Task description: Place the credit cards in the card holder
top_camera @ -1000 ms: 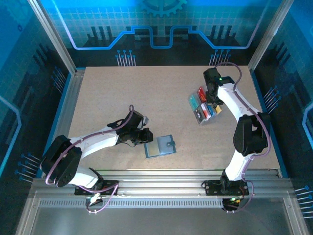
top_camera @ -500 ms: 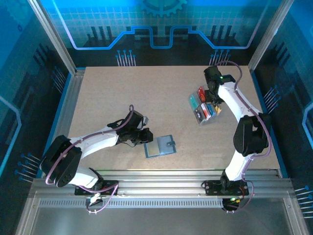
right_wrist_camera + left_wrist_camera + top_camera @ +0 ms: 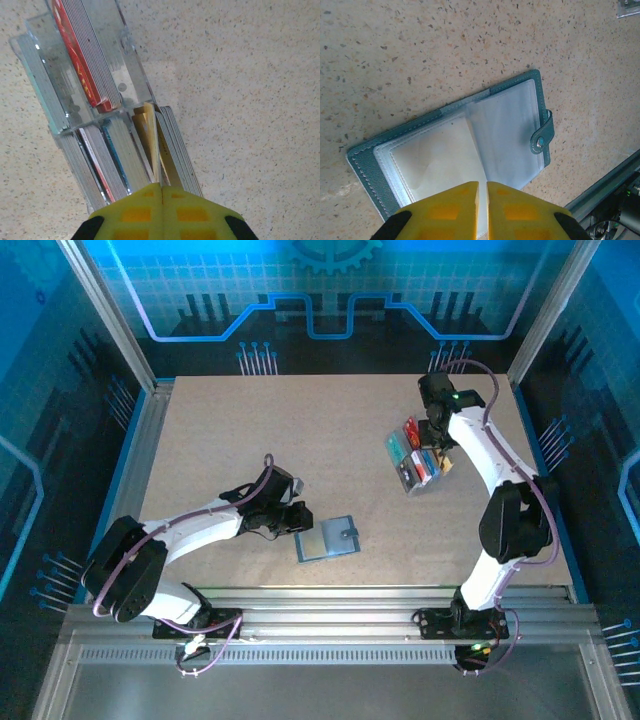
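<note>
The card holder [image 3: 327, 539] lies open on the table near the front, teal-edged with clear sleeves [image 3: 505, 130] inside. My left gripper [image 3: 298, 520] [image 3: 482, 186] sits at its left edge, slightly open over the clear sleeve pages. The credit cards stand on edge in a clear compartment tray [image 3: 418, 458] at the back right: red ones [image 3: 80, 55], teal and blue ones [image 3: 112, 155], and a grey stack [image 3: 175, 145]. My right gripper [image 3: 432, 443] [image 3: 161, 186] is above the tray, shut on a yellow card [image 3: 150, 132] that stands tilted above its neighbours.
The tray's clear walls [image 3: 60, 85] hem in the card stacks. An aluminium rail [image 3: 380, 600] runs along the near table edge, close to the wallet. Bare tabletop [image 3: 300, 430] stretches between the two arms.
The right arm has shifted slightly over the tray. The left arm and the card holder stay where they were.
</note>
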Controlling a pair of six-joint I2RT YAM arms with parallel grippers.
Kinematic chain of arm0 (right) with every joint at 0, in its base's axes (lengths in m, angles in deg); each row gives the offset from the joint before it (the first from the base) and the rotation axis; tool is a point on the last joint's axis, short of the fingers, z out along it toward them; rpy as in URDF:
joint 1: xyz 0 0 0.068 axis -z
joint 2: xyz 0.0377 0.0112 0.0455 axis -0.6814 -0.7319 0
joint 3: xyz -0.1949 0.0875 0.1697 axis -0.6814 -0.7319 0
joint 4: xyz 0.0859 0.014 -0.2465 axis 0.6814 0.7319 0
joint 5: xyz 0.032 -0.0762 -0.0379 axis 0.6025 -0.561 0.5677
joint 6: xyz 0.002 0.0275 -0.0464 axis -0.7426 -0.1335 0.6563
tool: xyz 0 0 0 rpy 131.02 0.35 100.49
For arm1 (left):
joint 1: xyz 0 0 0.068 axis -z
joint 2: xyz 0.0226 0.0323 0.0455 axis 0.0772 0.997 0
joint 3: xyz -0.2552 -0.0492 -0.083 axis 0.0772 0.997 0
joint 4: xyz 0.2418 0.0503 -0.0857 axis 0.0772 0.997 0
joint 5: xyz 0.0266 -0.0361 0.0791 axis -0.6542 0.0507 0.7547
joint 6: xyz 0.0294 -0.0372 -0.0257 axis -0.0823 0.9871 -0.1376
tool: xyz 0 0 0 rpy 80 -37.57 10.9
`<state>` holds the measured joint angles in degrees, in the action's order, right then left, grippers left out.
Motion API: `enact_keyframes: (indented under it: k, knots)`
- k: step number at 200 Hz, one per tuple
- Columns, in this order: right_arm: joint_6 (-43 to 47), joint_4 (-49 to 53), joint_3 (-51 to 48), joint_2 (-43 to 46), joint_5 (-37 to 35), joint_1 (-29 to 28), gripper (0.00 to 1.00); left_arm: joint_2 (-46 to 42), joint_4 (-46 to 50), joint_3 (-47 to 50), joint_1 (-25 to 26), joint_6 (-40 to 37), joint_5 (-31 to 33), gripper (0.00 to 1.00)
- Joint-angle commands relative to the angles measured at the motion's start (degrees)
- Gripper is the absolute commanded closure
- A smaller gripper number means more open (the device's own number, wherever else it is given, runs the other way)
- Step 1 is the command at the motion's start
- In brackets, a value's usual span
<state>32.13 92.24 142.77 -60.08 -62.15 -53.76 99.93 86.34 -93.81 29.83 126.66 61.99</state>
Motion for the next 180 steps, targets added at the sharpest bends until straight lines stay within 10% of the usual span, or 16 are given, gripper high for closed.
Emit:
enact_keyframes:
  k: [1,97,180]
  knots:
    - [0.4,0.7,2.4,2.3,-1.9,-0.8,1.0,-0.9,1.2,0.6,0.1,0.0,0.6,0.86]
    - [0.4,0.9,3.2,3.8,-3.2,-5.0,1.0,-2.4,3.5,1.1,-1.0,-1.5,1.3,0.85]
    - [-4.2,-16.1,-16.7,20.1,14.5,-17.3,1.0,-9.1,12.1,3.1,-1.1,-4.1,8.0,0.75]
